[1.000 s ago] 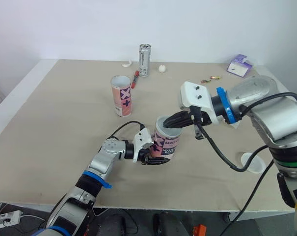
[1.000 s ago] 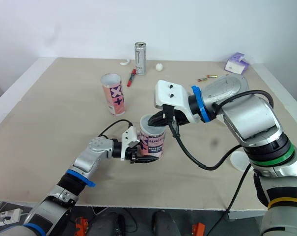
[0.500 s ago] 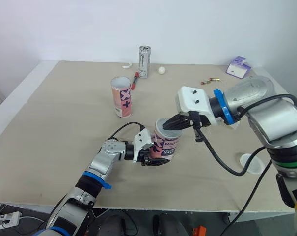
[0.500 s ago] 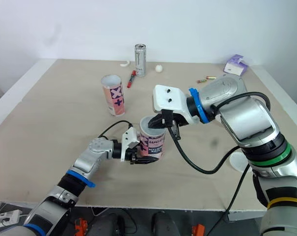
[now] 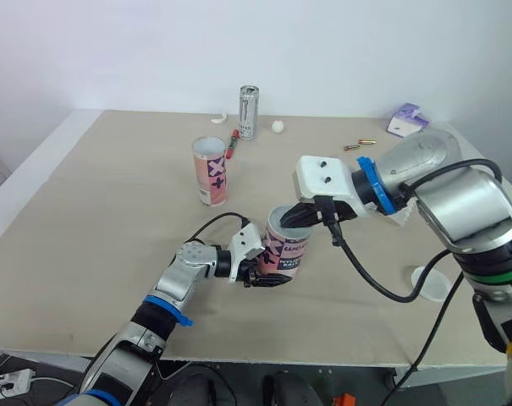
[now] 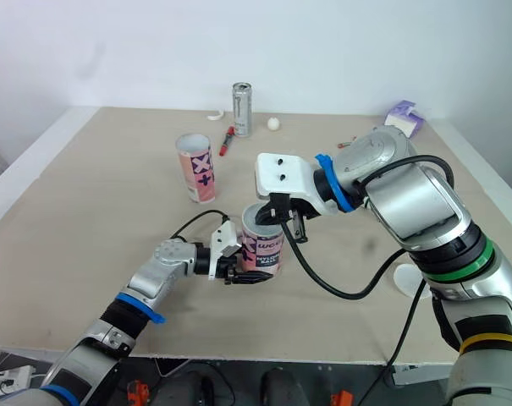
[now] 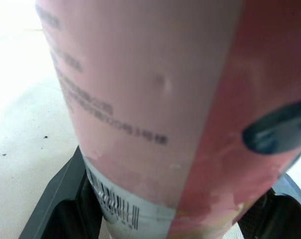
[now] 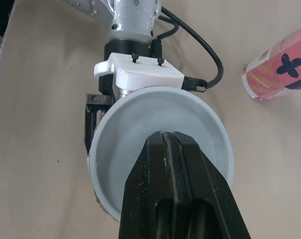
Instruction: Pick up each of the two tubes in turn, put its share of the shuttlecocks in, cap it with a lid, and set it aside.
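2 pink tubes in play. Near the drink can [image 5: 249, 112], on the robot's side of it: far tube [image 5: 211, 171], upright, printed with a bold "X" and "+". Well farther from that can: near tube [image 5: 285, 251], mouth up, pinched low by the left gripper [image 5: 267, 275]. Right gripper [image 5: 294, 221] fingers pressed together, tips at that mouth. Likely light, thin-walled, easily dented, so best squeezed gently near the base. Small dark lettering on it unreadable; barcode [image 7: 118, 206] near the bottom.

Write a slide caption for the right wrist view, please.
Right hand, fingers together, points into the open tube gripped by the left hand; the other tube stands apart.
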Controlling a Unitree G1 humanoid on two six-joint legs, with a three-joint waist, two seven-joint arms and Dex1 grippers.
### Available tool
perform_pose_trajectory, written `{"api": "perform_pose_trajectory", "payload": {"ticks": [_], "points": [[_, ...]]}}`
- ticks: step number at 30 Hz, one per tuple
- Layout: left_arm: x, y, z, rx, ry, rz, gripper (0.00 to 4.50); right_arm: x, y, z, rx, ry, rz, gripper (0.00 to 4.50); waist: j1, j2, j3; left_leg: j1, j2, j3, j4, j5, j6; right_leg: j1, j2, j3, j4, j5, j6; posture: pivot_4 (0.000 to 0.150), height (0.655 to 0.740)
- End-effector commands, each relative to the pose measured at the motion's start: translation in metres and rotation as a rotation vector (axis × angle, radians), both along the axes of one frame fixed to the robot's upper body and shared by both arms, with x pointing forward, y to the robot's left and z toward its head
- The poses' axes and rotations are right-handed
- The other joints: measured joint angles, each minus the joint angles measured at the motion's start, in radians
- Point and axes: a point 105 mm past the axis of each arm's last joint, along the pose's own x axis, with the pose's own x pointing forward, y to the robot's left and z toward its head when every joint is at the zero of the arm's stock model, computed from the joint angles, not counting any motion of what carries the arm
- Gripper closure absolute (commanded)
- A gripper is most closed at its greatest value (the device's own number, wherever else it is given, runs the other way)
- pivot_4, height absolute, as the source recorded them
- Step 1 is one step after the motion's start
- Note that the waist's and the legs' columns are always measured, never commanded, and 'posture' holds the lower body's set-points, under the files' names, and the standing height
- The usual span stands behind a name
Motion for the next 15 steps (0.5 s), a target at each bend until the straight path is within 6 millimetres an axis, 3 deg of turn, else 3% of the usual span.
{"api": "perform_pose_trajectory", "payload": {"ticks": [1, 4, 7, 12, 15], "points": [[-0.006, 0.006, -0.03, 0.101, 0.068, 0.012, 1.51, -0.008, 0.006, -0.023, 0.006, 0.165, 0.014, 4.37, 0.0, 0.0, 0.0, 0.003, 0.0, 0.0, 0.0, -0.001, -0.001, 0.003, -0.001, -0.001, 0.0, 0.0, 0.0, 0.15, 0.74], [-0.003, 0.006, -0.028, 0.092, 0.045, 0.028, 1.51, -0.005, 0.011, 0.018, 0.223, 0.156, 0.004, 4.37, 0.0, 0.001, 0.001, 0.007, 0.001, 0.0, 0.0, -0.002, -0.003, 0.005, -0.009, -0.009, 0.0, -0.001, 0.0, 0.15, 0.74], [0.003, 0.006, -0.022, 0.07, 0.01, 0.055, 1.51, -0.01, -0.006, 0.053, 0.432, 0.131, -0.002, 4.37, 0.003, 0.004, 0.006, 0.001, 0.001, 0.0, 0.0, -0.002, -0.003, 0.002, -0.016, -0.02, 0.0, 0.004, -0.007, 0.15, 0.74], [0.011, 0.008, -0.015, 0.038, -0.034, 0.089, 1.51, -0.014, -0.049, 0.078, 0.673, 0.062, -0.133, 4.37, 0.006, 0.003, 0.007, -0.006, -0.002, -0.003, 0.0, -0.003, -0.004, 0.002, -0.021, -0.026, -0.006, 0.003, -0.006, 0.15, 0.74], [0.013, 0.008, -0.012, 0.024, -0.04, 0.093, 1.51, -0.013, -0.077, 0.076, 0.792, 0.018, -0.268, 4.37, 0.005, 0.002, 0.008, -0.006, -0.003, -0.002, 0.001, -0.003, -0.003, 0.003, -0.023, -0.025, -0.006, 0.004, -0.004, 0.15, 0.74]]}}
